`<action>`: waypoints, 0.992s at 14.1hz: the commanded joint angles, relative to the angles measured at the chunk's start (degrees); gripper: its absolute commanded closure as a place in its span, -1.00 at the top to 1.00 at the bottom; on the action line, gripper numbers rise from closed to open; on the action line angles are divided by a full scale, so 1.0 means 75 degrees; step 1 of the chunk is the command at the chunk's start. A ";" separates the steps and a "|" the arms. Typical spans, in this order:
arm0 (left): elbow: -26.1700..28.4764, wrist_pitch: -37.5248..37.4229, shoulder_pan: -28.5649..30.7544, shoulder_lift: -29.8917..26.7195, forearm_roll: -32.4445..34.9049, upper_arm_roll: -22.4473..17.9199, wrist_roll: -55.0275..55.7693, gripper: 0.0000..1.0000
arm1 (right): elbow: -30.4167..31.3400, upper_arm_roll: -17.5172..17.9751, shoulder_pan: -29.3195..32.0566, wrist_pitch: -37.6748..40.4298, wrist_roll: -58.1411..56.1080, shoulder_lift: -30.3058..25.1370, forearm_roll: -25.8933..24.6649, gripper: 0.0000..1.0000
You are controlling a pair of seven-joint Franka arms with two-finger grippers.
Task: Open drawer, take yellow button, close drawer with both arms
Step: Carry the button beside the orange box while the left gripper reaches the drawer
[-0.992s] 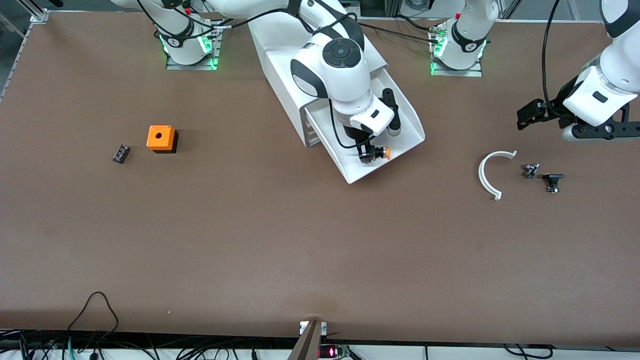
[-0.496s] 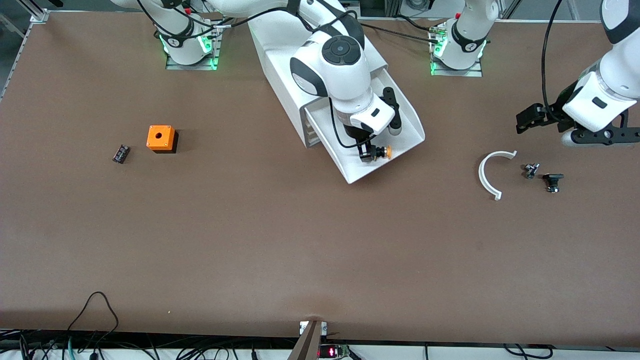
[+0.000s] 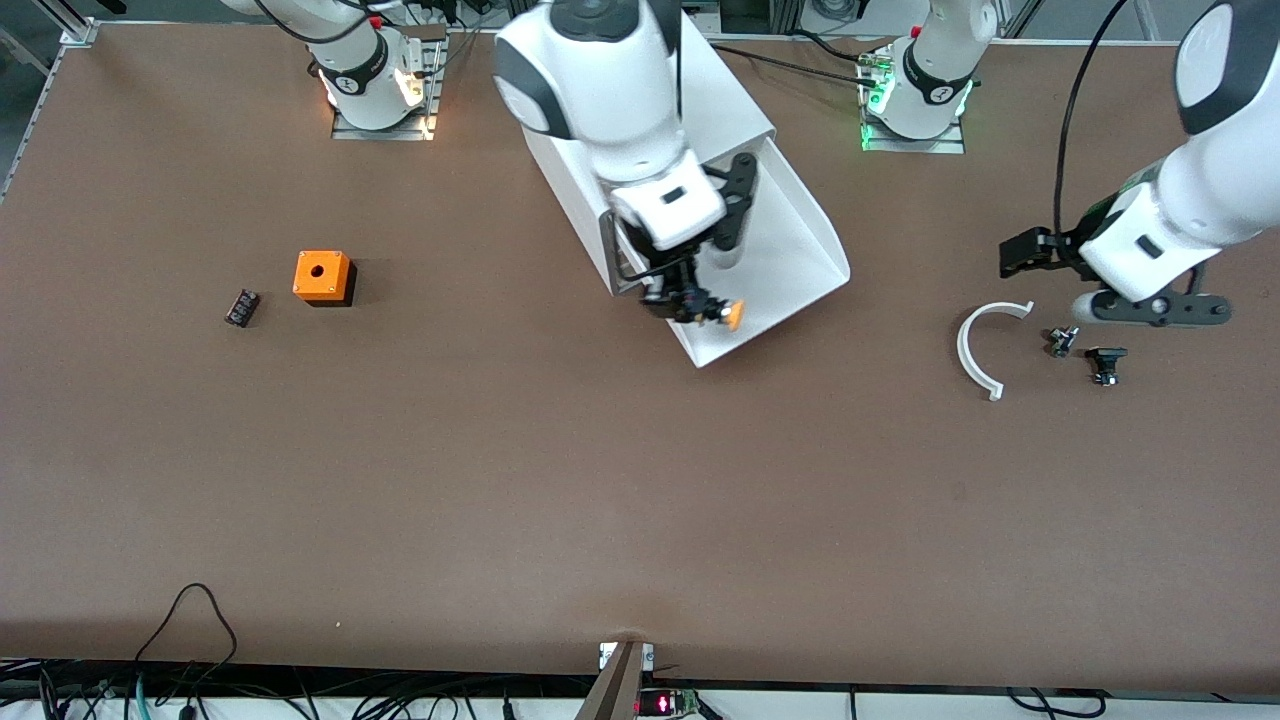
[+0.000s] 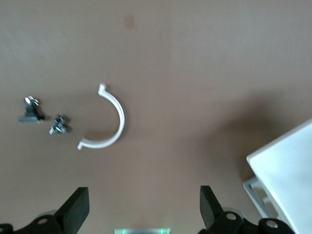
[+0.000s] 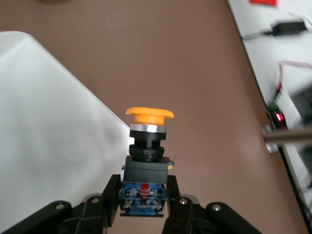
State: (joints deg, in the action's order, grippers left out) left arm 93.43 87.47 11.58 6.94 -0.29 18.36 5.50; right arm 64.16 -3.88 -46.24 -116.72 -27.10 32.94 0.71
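Observation:
The drawer [image 3: 790, 250] is pulled out of the white cabinet [image 3: 720, 100] and looks bare inside. My right gripper [image 3: 690, 300] is shut on the button [image 3: 728, 315] and holds it in the air over the drawer's front corner. In the right wrist view the fingers [image 5: 110, 192] clamp the button's black body [image 5: 146, 168], orange cap [image 5: 148, 115] pointing away, with the drawer [image 5: 48, 122] below it. My left gripper [image 3: 1025, 252] hangs open and empty over the table beside a white arc. Its open fingers [image 4: 78, 207] show in the left wrist view, with the drawer's corner [image 4: 287, 170].
An orange cube with a hole [image 3: 321, 276] and a small black part [image 3: 241, 307] lie toward the right arm's end. A white arc [image 3: 975, 350] and two small dark parts [image 3: 1060, 341] [image 3: 1105, 362] lie toward the left arm's end; the arc also shows in the left wrist view [image 4: 109, 122].
My right gripper has lifted the button up out of the drawer and shifted toward the drawer's corner. My left arm has swung lower and closer to the white arc.

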 commanded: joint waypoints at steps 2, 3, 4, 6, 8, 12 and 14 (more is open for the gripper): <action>-0.0330 0.0564 -0.0323 0.0960 -0.0079 0.0047 0.1030 1.00 | 0.2104 0.0001 0.1228 -0.0071 0.1033 -0.1248 0.0257 -0.43; 0.0170 0.1291 -0.0557 0.0938 -0.0079 0.0059 0.1826 1.00 | 0.2631 0.0001 0.1777 -0.0071 0.1105 -0.1483 0.0269 -0.43; 0.0535 0.1913 -0.0803 0.0914 -0.0102 0.0082 0.2622 1.00 | 0.3101 0.0001 0.2386 -0.0105 0.1128 -0.1636 0.0292 -0.43; 0.1284 0.3236 -0.1144 0.0949 -0.0172 0.0106 0.3763 1.00 | 0.3747 0.0001 0.3372 -0.0199 0.1187 -0.1789 0.0246 -0.43; 0.1942 0.4317 -0.1425 0.0961 -0.0184 0.0106 0.4338 1.00 | 0.4228 -0.0010 0.4239 -0.0549 0.1513 -0.1743 0.0152 -0.44; 0.2811 0.5293 -0.2059 0.0926 -0.0313 0.0572 0.6166 1.00 | 0.5377 -0.0022 0.5541 -0.1323 0.1564 -0.1602 -0.0024 -0.44; 0.3045 0.5271 -0.2059 0.0856 -0.0348 0.1134 0.6216 1.00 | 0.5764 -0.0022 0.5836 -0.1464 0.1108 -0.1521 -0.0048 -0.44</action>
State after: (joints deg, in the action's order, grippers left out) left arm 113.09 126.33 -3.59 15.99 -1.28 23.74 50.31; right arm 103.04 -5.43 -4.55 -125.70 -17.62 23.01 0.95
